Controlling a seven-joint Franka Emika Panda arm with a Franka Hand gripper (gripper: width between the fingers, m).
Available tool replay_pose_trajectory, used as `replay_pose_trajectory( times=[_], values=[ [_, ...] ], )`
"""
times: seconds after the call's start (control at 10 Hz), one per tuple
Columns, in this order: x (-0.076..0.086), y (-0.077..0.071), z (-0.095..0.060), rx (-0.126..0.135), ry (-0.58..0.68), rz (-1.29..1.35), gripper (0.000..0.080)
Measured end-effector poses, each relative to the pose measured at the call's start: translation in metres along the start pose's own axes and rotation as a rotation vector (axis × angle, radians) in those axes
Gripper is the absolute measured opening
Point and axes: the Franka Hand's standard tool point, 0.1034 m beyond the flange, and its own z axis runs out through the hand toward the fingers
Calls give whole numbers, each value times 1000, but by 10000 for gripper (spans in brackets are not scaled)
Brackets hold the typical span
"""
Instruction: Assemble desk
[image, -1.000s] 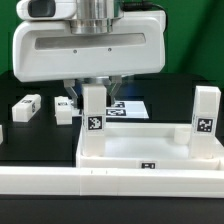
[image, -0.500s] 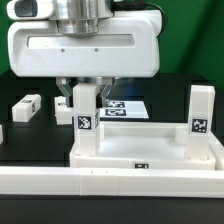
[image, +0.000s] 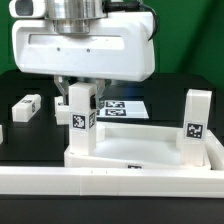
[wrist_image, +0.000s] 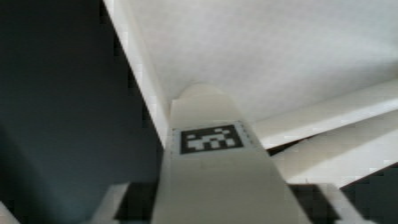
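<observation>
The desk top (image: 150, 163), a white tray with a raised rim, lies in front of the arm. A white square leg (image: 81, 122) with a tag stands upright in its corner on the exterior view's left. My gripper (image: 80, 102) reaches down over that leg's upper end and is shut on it. In the wrist view the leg (wrist_image: 221, 150) fills the space between the fingers (wrist_image: 132, 206), with only a thin dark strip on each side, and the desk top (wrist_image: 267, 55) lies beyond. A second leg (image: 197, 126) stands in the corner on the exterior view's right.
A loose leg (image: 25, 106) lies on the black table at the exterior view's left. Behind the desk top lies the marker board (image: 127, 107). A long low white rail (image: 100, 184) runs along the front.
The desk top with both standing legs has slid toward the exterior view's left. The gripped leg has turned and now shows a second face.
</observation>
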Motion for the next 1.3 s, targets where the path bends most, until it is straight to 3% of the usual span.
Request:
replay_pose_trajectory(
  times=[0.1, 0.2, 0.3, 0.5, 0.7, 0.8, 1.3],
  values=[
    [0, 0, 0, 0, 0, -1, 523],
    [0, 0, -1, 1, 0, 2, 523],
    [-4, -2, -9, 8, -4, 18, 621],
    [-24, -6, -27, 24, -8, 114, 644],
    [-43, -26, -35, 32, -17, 232, 648],
    [-47, -34, -35, 32, -18, 241, 649],
    [-48, -34, -33, 31, -19, 235, 649]
  ],
)
